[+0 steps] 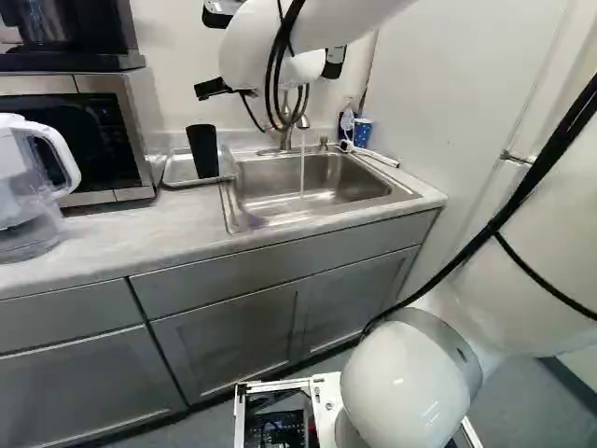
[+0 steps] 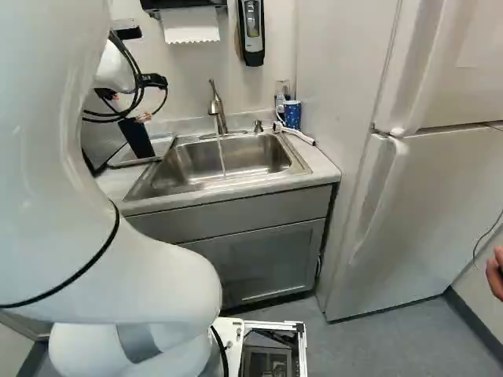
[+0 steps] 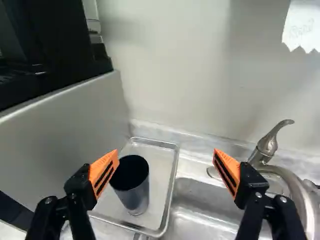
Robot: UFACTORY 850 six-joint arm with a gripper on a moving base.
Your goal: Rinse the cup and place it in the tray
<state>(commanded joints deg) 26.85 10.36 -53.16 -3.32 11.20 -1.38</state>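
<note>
In the right base view my gripper (image 2: pixel 130 107) hangs just above the black cup (image 2: pixel 137 140). The wrist view shows the gripper (image 3: pixel 166 172) open, its orange-padded fingers wide apart with nothing gripped. Below and beyond them, closer to one finger, the cup (image 3: pixel 134 187) stands mouth up in the metal tray (image 3: pixel 161 210). The left base view has the same tray (image 1: pixel 177 175) on the counter, left of the sink (image 1: pixel 308 179). Water runs from the faucet (image 2: pixel 217 106) into the basin.
A microwave (image 1: pixel 84 131) borders the tray, with a black appliance (image 1: pixel 70 28) on top. A clear pitcher (image 1: pixel 28 187) stands on the counter. Behind the sink's far corner are a blue patterned cup (image 2: pixel 291 115) and a white-handled item (image 2: pixel 297 134). A fridge (image 2: pixel 424 196) stands to the right.
</note>
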